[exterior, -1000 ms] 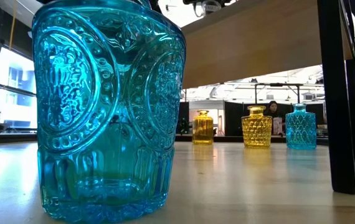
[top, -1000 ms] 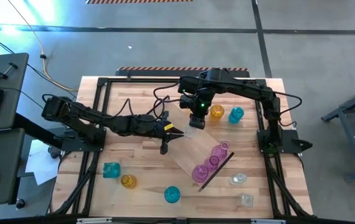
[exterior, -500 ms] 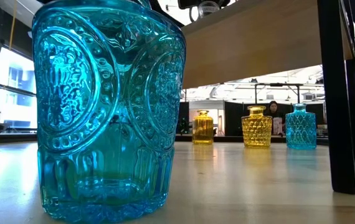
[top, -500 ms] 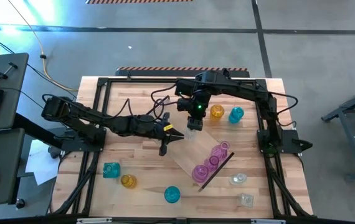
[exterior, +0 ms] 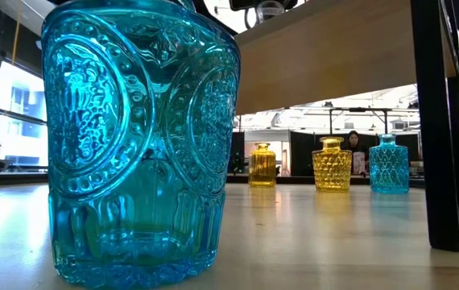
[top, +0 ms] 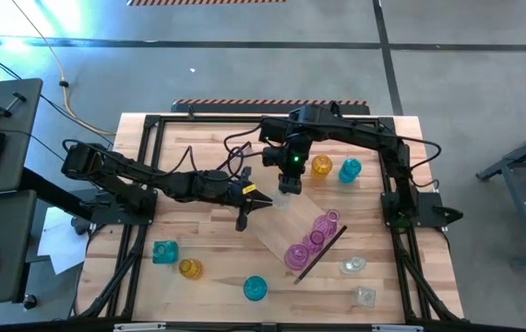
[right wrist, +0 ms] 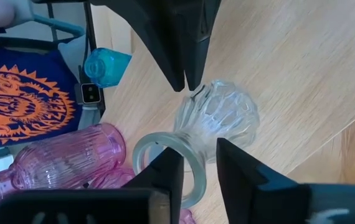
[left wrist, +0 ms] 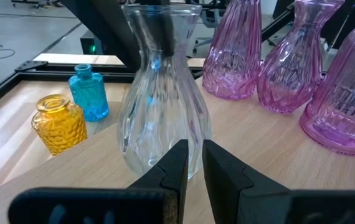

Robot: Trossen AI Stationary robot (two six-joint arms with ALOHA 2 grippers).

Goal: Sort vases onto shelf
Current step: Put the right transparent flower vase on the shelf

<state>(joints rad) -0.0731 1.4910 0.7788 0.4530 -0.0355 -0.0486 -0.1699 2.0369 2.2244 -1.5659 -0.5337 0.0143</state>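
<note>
**Clear vase set on the shelf, right gripper at its neck**

Start at 9 o'clock: your left arm reaches in from the table's left side, and the left gripper [top: 243, 214] hovers over the shelf, its fingertips right beside the clear vase. In the left wrist view its fingers [left wrist: 176, 167] are pressed almost together, with nothing between them. It looks parked there to watch the placement, not to hold anything.

At the centre, the clear vase [left wrist: 160, 93] stands upright on the shelf's upper-left end, toward 11 o'clock from the pink vases [top: 311, 240], which are bunched at the shelf's lower-right end. Keeping the colours apart suits a sort by colour, in my judgement.

The right gripper [top: 286, 182] hangs directly over the clear vase. In the right wrist view its fingers [right wrist: 165, 174] straddle the rim, slightly spread; you cannot tell whether they pinch the glass or have just let go.

Toward 1 o'clock an amber vase [top: 321, 167] and a teal vase [top: 350, 170] wait on the table. More teal, amber and clear vases stand along the 6 o'clock edge.

No readable writing shows on the vases or shelf.
</note>
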